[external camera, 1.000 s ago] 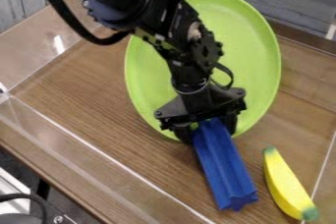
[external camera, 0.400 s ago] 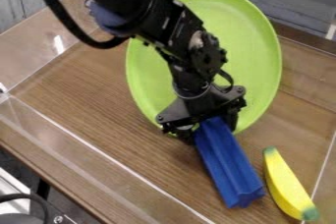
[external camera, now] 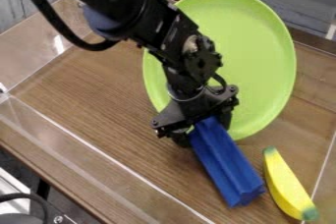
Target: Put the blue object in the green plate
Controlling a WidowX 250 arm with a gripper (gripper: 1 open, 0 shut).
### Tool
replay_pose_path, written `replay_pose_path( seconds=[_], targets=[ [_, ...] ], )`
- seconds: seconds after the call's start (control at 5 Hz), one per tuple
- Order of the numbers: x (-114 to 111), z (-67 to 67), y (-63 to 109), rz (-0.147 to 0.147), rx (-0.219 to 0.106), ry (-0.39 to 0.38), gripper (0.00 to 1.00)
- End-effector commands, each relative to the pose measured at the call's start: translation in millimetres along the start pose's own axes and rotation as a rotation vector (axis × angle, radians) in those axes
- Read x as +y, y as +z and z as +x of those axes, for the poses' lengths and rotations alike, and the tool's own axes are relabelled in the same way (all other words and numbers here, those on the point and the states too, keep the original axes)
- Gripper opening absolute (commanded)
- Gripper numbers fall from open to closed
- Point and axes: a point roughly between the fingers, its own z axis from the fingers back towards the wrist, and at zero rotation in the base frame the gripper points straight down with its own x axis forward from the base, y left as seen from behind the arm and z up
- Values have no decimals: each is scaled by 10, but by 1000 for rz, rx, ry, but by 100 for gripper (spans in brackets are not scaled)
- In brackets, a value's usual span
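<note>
Camera view, single angle over a brown wooden table (external camera: 92, 100). Black arm reaching down from upper left, gripper (external camera: 199, 125) pointed steeply downward at the near edge of the green plate (external camera: 256, 61). Jaws set to either side of the upper end of the blue object (external camera: 227, 162), part-way apart and closed on it, fingers (external camera: 171, 128) pressed at its sides. Blue object held in the jaws over the wood, running from the gripper toward the lower right, its far end under the black fingers and just at the plate's rim, the rest off the plate. Whether that end touches the rim: cannot tell, hidden by the gripper.

Green plate behind and to the right of the arm, its left part covered by the arm's black links. Yellow banana (external camera: 288, 183) to the right of the blue object's lower end, near it but apart, roughly parallel, dark tip toward the bottom edge. Clear plastic wall (external camera: 59, 144) bordering the table along the left and lower-left side. Black cable (external camera: 53, 33) looping off the arm at upper left.
</note>
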Motion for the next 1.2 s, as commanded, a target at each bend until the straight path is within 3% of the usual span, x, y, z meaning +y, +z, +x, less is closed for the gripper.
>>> replay_pose_path(
  seconds=[0.0, 0.4, 0.8, 1.0],
  targets=[
    [59, 180, -2, 6, -5, 2, 0],
    [-28, 216, 204, 18, -17, -11, 0],
    [-97, 214, 264, 20, -17, -55, 0],
    [-69, 293, 225, 26, -23, -49, 0]
  ],
)
